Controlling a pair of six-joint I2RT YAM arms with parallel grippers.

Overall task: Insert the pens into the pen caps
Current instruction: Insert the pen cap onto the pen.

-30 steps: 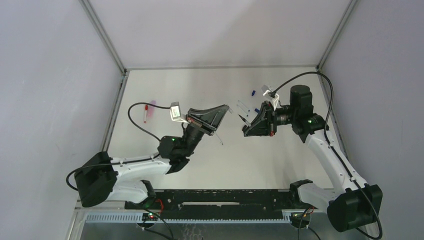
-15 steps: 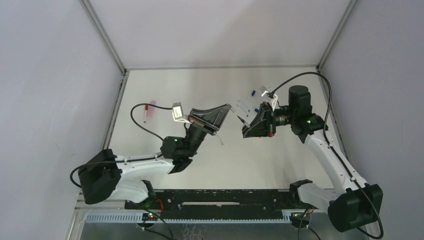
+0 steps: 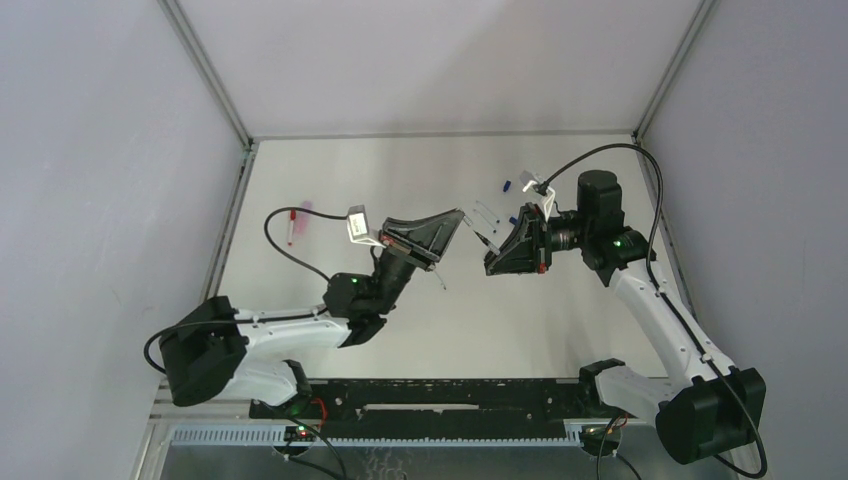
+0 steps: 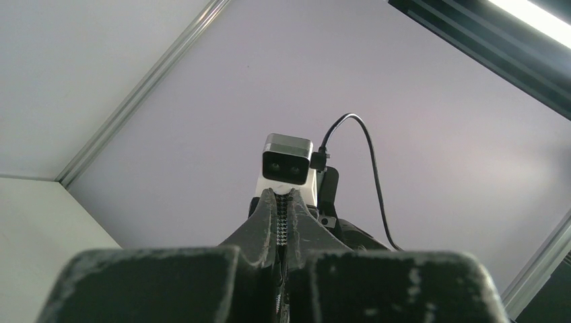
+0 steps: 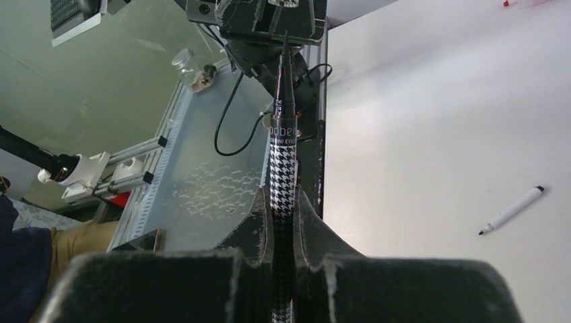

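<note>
A thin pen with a black-and-white houndstooth barrel [image 5: 283, 161] is clamped in my right gripper [image 5: 283, 202], dark tip pointing away. That tip stops short of my left gripper [image 5: 269, 20]. From above, both grippers hang over the table's middle, the right gripper [image 3: 495, 252] facing the left gripper [image 3: 455, 216], the pen [image 3: 483, 239] between them. The left wrist view shows the left gripper [image 4: 287, 195] with its jaws pressed together; a houndstooth cap is held between them. A white pen [image 3: 441, 279] lies on the table below the left gripper. A blue cap [image 3: 507, 185] lies at the back right.
A red pen [image 3: 291, 228] and a pink cap [image 3: 305, 207] lie at the far left. More thin pens [image 3: 485, 212] lie behind the grippers. The white pen [image 5: 512, 210] shows on the table in the right wrist view. Black cables loop from both wrists.
The left arm has edged a little to the right, toward the right gripper. The right arm and its pen have stayed still.
</note>
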